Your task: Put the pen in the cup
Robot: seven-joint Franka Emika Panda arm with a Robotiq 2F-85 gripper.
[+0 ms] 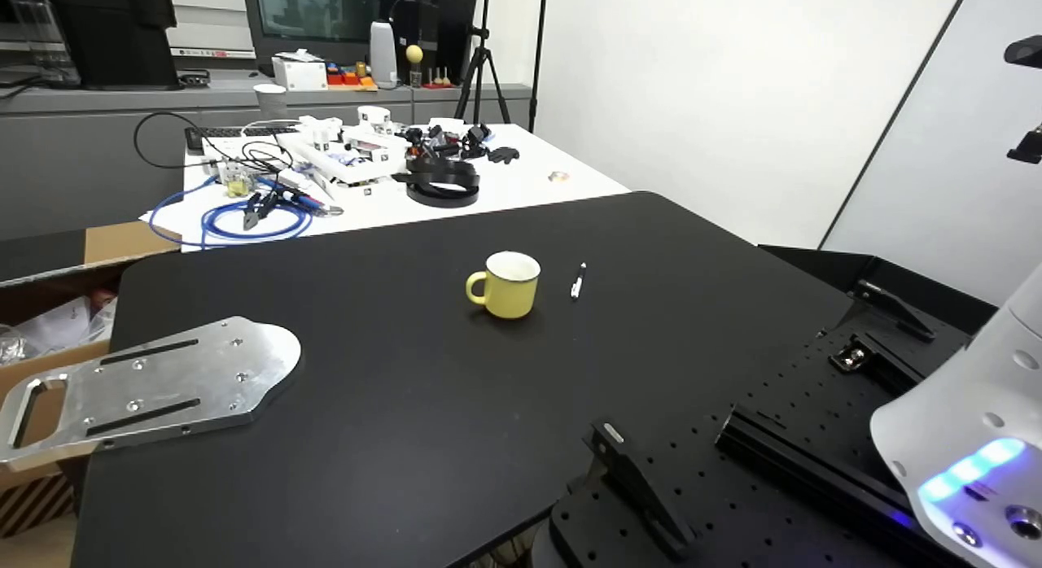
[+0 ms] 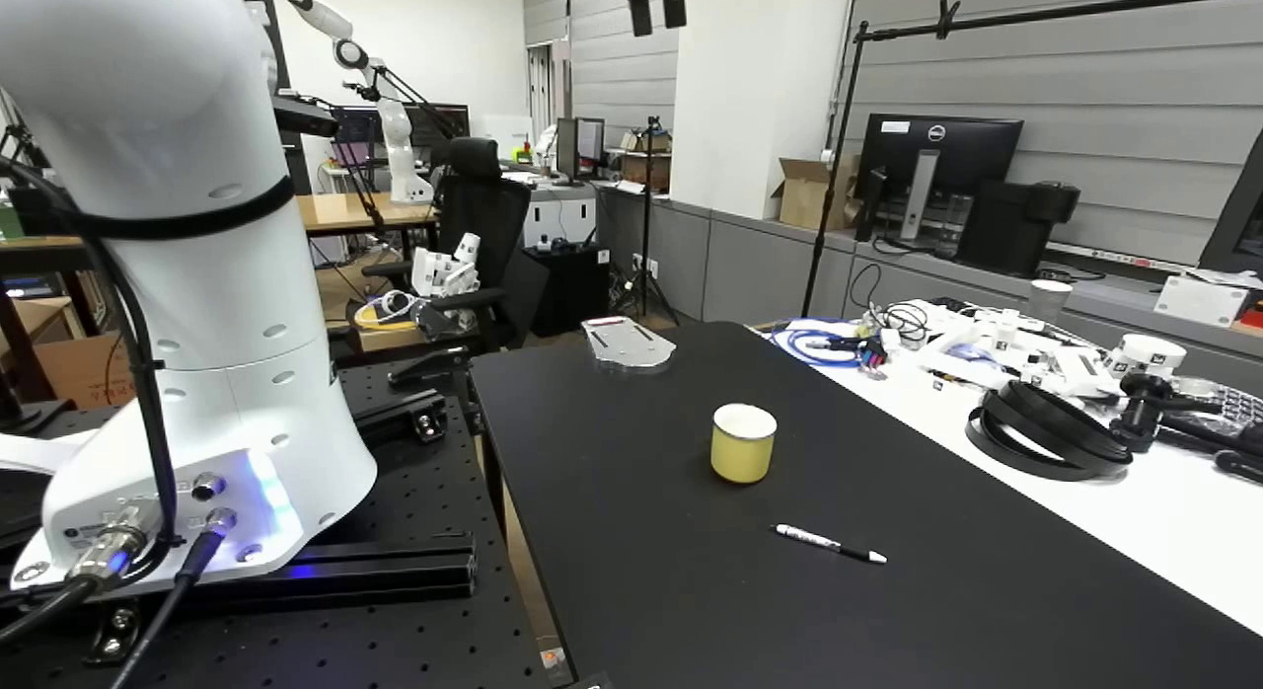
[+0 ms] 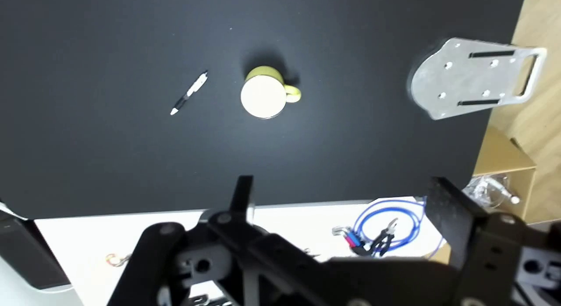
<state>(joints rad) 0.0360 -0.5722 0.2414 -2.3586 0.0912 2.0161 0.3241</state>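
Note:
The pen, a thin white and black stick, lies flat on the black table in both exterior views [image 1: 578, 281] [image 2: 824, 542] and in the wrist view [image 3: 189, 93]. The cup, a pale yellow mug with a white inside, stands upright beside it, apart from the pen, in both exterior views [image 1: 510, 290] [image 2: 742, 452] and in the wrist view [image 3: 263, 95]. Its handle points away from the pen. My gripper [image 3: 342, 179] is open with nothing between its fingers, high above the table. Its dark fingertips [image 2: 658, 18] show at the top edge in an exterior view.
A silver metal plate [image 1: 187, 373] lies at the table's edge. A white table [image 1: 562, 190] adjoins, with blue cable [image 1: 259, 220], pliers and white parts. An open cardboard box [image 1: 49, 352] stands by the plate. Black rails [image 1: 798, 454] lie by the robot's base.

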